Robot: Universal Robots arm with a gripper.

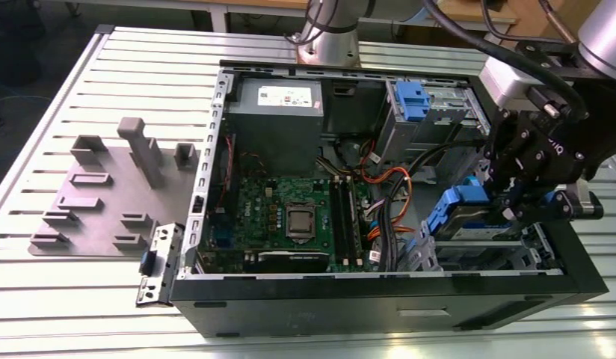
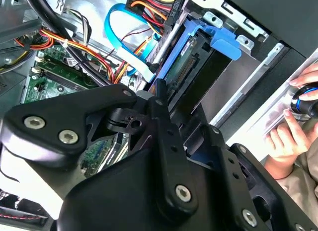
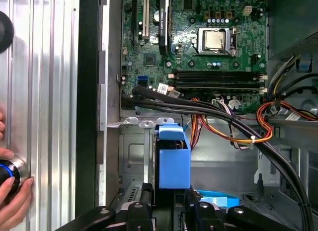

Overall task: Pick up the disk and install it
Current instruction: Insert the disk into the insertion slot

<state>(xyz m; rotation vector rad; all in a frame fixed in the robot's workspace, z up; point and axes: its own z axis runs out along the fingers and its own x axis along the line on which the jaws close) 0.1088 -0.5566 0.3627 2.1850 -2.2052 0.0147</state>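
The disk (image 1: 466,223), a silver drive in a blue caddy frame, stands tilted in the drive bay at the case's front corner, on the exterior view's right. My gripper (image 1: 510,213) is down on it from above. In the first wrist view the blue caddy (image 3: 174,159) stands on edge, and my gripper (image 3: 168,198) is shut on it, one black finger on each side. In the second wrist view the disk's connector edge (image 2: 191,67) and blue frame (image 2: 218,39) reach into the metal bay past one finger (image 2: 160,109).
The open computer case (image 1: 388,299) lies on a slatted metal table. Black and orange cables (image 3: 233,124) run just beside the bay. A grey power supply (image 1: 278,105) and a fixed blue-handled caddy (image 1: 413,101) sit at the back. A person's hand (image 2: 290,139) rests on a knob nearby.
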